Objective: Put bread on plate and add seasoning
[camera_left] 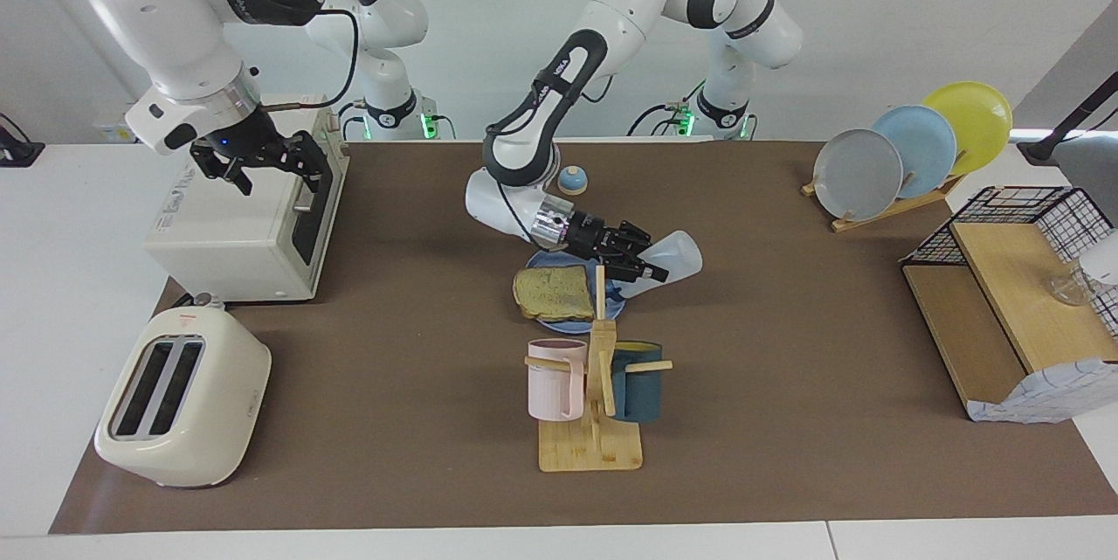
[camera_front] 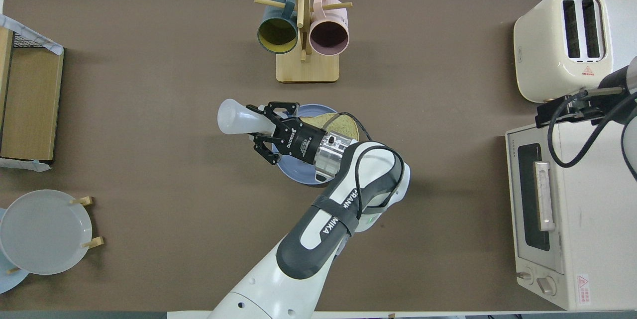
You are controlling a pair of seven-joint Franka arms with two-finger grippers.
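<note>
The bread (camera_left: 552,293) lies flat on the blue plate (camera_left: 614,310) in the middle of the table; both also show in the overhead view, the bread (camera_front: 344,125) and the plate (camera_front: 293,172). My left gripper (camera_left: 645,268) is shut on the seasoning bottle (camera_left: 677,256), holding it tipped on its side just above the plate's edge toward the left arm's end. Its translucent body (camera_front: 236,117) sticks out past the fingers; the cap is hidden. My right gripper (camera_left: 275,180) is open and empty, waiting above the toaster oven (camera_left: 244,228).
A mug tree (camera_left: 594,403) with a pink and a dark teal mug stands just farther from the robots than the plate. A small bell (camera_left: 573,181) sits nearer the robots. A cream toaster (camera_left: 183,394), a plate rack (camera_left: 908,149) and a wooden shelf (camera_left: 1004,298) stand at the table's ends.
</note>
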